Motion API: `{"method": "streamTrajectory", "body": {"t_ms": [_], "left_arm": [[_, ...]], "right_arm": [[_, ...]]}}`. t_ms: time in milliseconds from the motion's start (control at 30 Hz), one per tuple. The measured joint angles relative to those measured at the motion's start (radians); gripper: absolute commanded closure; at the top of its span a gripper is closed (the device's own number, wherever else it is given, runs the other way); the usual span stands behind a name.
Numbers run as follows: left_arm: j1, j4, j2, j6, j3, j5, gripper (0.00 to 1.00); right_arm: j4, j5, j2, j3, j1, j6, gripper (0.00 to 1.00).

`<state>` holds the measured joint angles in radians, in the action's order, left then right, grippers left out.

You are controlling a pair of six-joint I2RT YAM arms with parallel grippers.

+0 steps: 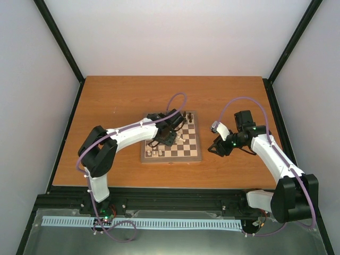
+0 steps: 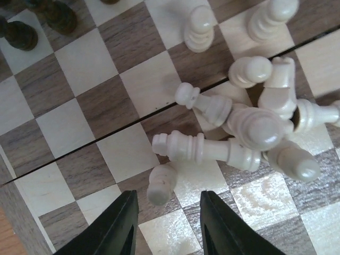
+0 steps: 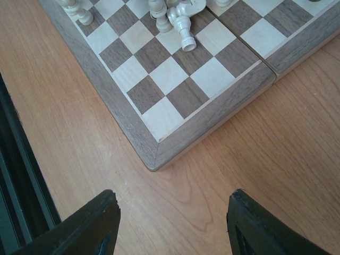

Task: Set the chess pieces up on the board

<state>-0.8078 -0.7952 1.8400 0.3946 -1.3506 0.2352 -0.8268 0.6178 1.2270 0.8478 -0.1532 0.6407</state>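
Left arm: elbow is raised at the left, and the forearm is stretched right and forward over the board (image 1: 171, 159). The left gripper (image 1: 169, 133) is pointed down over the middle squares. In the wrist view the left gripper (image 2: 169, 197) is seen partly open, with a clear gap between the fingers and nothing gripped. A small cream piece (image 2: 161, 183) is lying just ahead of that gap, untouched.

A heap of cream pieces (image 2: 249, 127) is tipped together on the squares just beyond, most of them on their sides, with one long piece (image 2: 204, 149) laid flat across a square. A few dark pieces (image 2: 58, 16) are stood upright on the far squares.

Right arm: elbow is folded at the near right, and the forearm is angled forward and left. The right gripper (image 1: 215, 149) is held over the bare table (image 1: 122, 101), just beside the board's right edge. Its jaws are spread wide and empty (image 3: 172, 194), aimed at a corner of the board.

The board is laid flat near the table's middle.
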Motion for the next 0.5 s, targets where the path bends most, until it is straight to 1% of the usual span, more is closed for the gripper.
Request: {"method": "streamTrajectory", "body": {"t_ms": [233, 300, 500], "left_arm": [[0.027, 0.002, 0.008, -0.005, 0.000, -0.016, 0.77], [0.030, 0.003, 0.011, -0.007, 0.000, -0.022, 0.78], [0.031, 0.010, 0.032, -0.009, -0.001, -0.038, 0.86]], "right_arm": [[-0.008, 0.000, 0.004, 0.000, 0.000, 0.005, 0.43], [-0.008, 0.001, 0.004, 0.000, 0.000, 0.006, 0.43], [-0.008, 0.001, 0.004, 0.000, 0.000, 0.006, 0.43]]}}
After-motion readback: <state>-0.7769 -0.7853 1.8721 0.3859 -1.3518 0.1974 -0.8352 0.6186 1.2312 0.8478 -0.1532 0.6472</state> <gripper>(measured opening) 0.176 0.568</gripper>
